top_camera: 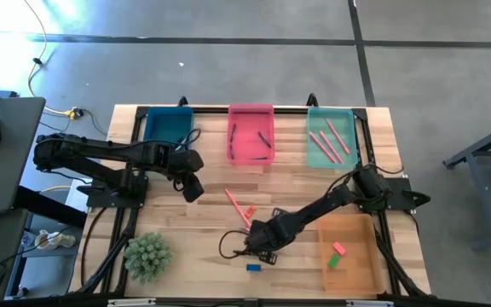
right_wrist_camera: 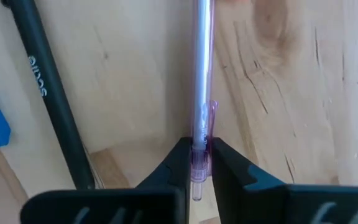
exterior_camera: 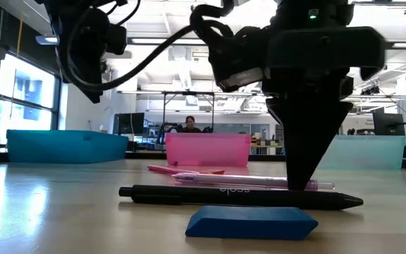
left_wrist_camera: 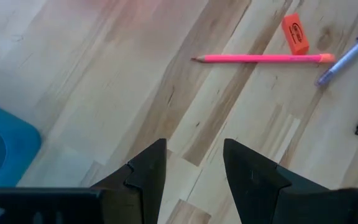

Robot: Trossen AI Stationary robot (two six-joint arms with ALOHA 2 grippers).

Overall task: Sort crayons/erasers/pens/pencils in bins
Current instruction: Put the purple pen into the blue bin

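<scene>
1. Nearest the front edge of the tabletop (top_camera: 186, 256), the blue eraser (exterior_camera: 252, 223) lies loose, with a black pen (exterior_camera: 238, 195) just behind it.
2. The right gripper (right_wrist_camera: 199, 163) is down on the clear purplish pen (right_wrist_camera: 202, 74), its jaws pinching the barrel near the clip end; the pick-up step appears in hand.
3. Next comes a straight lift, since the black pen lies just beside, then a carry to the pink bin (top_camera: 251, 133), which already holds dark pens.
4. The way there crosses the pink pencil (top_camera: 236, 202) and orange eraser (left_wrist_camera: 295, 33); height clears them.
5. The left gripper (left_wrist_camera: 194, 165) hovers with jaws spread near the blue bin (top_camera: 170, 124), off that path.
</scene>
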